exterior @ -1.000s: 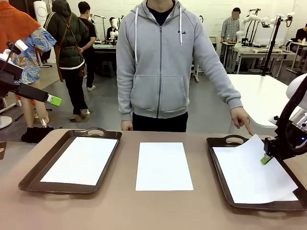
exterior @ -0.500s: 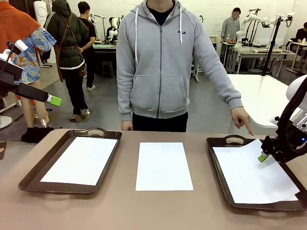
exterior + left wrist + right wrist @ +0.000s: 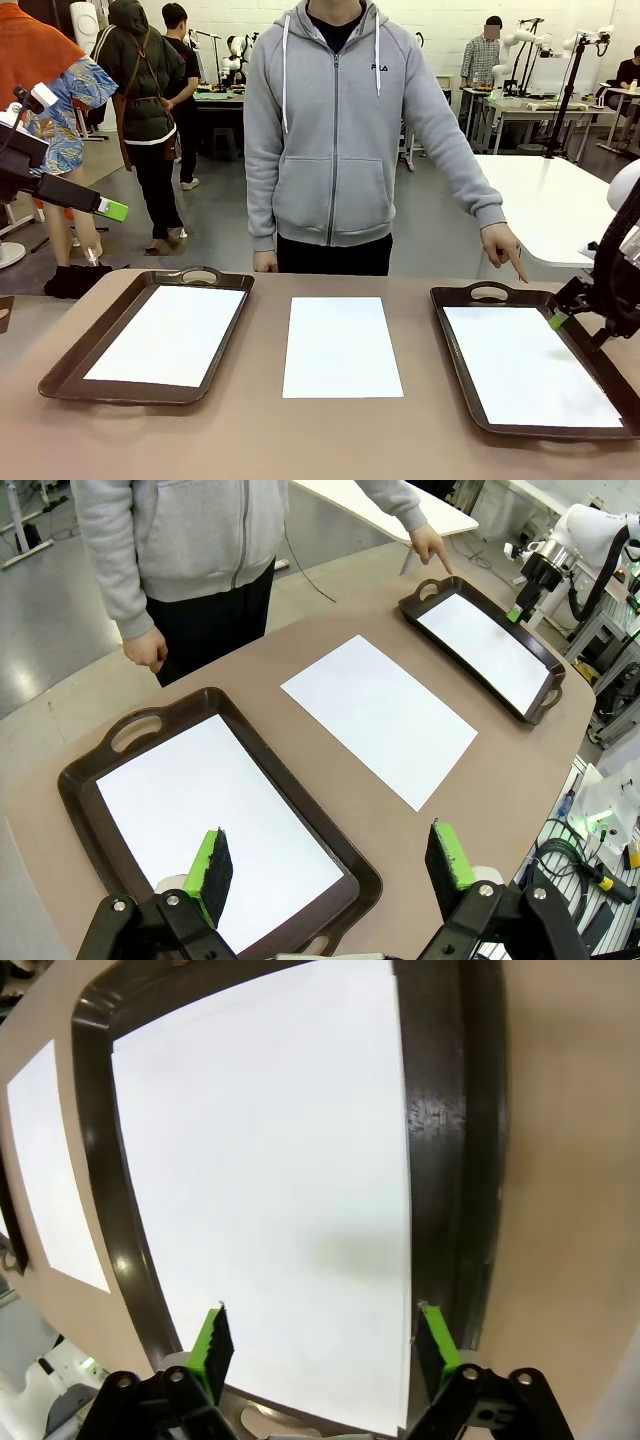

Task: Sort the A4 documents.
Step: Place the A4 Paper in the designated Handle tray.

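Three A4 documents show as blank white sheets. One (image 3: 168,333) lies in the left tray (image 3: 70,365), one (image 3: 340,345) lies bare on the table's middle, and one (image 3: 528,365) lies flat in the right tray (image 3: 452,345). My right gripper (image 3: 562,318) hovers open just above the right tray's far right rim. In the right wrist view its fingers (image 3: 212,1345) stand apart over that sheet (image 3: 270,1180), holding nothing. My left gripper (image 3: 115,210) hangs high off the table's left side, open and empty (image 3: 330,865), looking down on the left tray's sheet (image 3: 200,810).
A person in a grey hoodie stands at the far edge and points a hand (image 3: 505,250) down at the right tray's far handle. Both trays are dark brown with handles. Bare brown tabletop (image 3: 260,430) runs between and in front of the trays.
My right gripper opened, let go of the sheet's lifted corner and drew back up and to the right. The sheet dropped flat into the right tray. The left arm stayed still.
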Controlling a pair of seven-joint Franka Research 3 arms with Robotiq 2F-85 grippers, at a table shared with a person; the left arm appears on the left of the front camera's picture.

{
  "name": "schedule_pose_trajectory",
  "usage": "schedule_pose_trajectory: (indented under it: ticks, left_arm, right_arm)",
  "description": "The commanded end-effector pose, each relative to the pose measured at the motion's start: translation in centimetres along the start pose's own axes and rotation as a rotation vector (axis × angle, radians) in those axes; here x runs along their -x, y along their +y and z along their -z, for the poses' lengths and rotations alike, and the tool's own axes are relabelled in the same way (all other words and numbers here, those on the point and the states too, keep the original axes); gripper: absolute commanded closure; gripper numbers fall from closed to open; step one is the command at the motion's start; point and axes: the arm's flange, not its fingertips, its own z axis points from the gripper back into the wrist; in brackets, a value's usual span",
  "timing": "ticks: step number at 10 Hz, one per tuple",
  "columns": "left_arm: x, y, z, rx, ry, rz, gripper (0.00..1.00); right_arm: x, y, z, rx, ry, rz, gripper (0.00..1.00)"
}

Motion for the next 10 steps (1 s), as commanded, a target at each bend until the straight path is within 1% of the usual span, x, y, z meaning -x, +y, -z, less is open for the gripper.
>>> schedule_pose_trajectory:
  ticks: [1, 2, 3, 4, 5, 10]
  left_arm:
    - [0.02, -0.02, 0.07, -0.001, -0.002, 0.002, 0.00]
    - [0.02, -0.02, 0.07, -0.001, -0.002, 0.002, 0.00]
    - [0.02, -0.02, 0.07, -0.001, -0.002, 0.002, 0.00]
    - [0.02, -0.02, 0.07, -0.001, -0.002, 0.002, 0.00]
    - [0.02, -0.02, 0.07, -0.001, -0.002, 0.002, 0.00]
    - [0.02, -0.02, 0.07, -0.001, -0.002, 0.002, 0.00]
  right_arm:
    - [1.01, -0.06, -0.44, 0.045, -0.011, 0.030, 0.08]
    - [1.05, -0.05, -0.55, 0.048, -0.014, 0.029, 0.00]
    - [1.01, 0.11, -0.50, 0.049, -0.006, 0.029, 0.00]
    - [0.95, 0.49, -0.23, 0.076, 0.047, 0.021, 0.00]
    - [0.30, -0.36, -0.90, 0.014, -0.010, 0.008, 0.00]
    - [0.30, -0.36, -0.90, 0.014, -0.010, 0.008, 0.00]
